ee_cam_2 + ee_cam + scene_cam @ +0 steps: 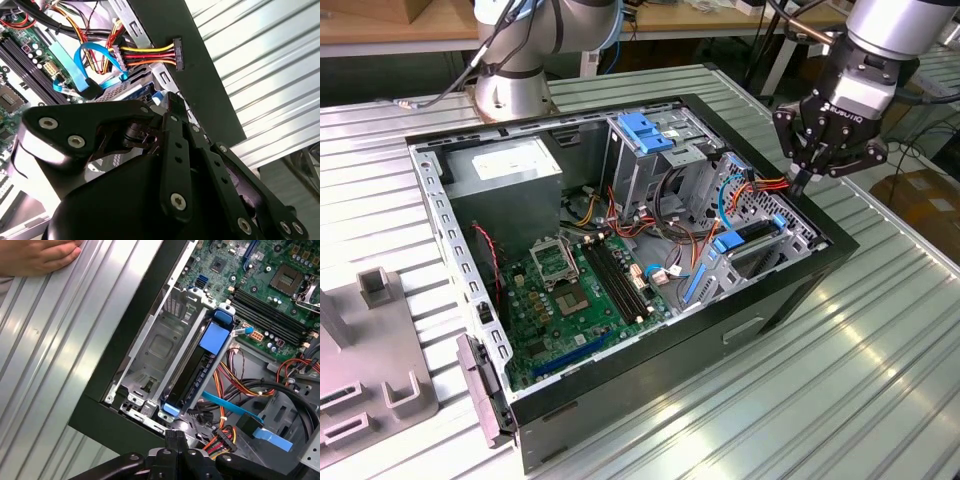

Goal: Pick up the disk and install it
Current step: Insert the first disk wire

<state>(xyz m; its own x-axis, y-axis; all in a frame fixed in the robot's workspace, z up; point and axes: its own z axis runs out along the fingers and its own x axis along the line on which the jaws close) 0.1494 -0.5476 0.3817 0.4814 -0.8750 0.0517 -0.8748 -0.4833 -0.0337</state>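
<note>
Dark hard drive with blue plastic side rails (197, 372) stands on edge in the grey metal drive cage (160, 345) at a corner of the open black computer case (650, 390). Its long axis runs along the case wall. The black gripper (799, 183) hovers just above one end, jaws closed and empty.

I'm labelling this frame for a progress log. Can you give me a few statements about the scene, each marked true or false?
1. The gripper holds the disk in the air. False: the disk stands on edge in the case's drive bay, and the gripper is shut above it, apart from it.
2. A person's hand rests on the ribbed table. True.
3. The computer case is closed. False: it lies open, with the motherboard showing.
4. The gripper hangs over the case's edge at the exterior view's right. True.
</note>
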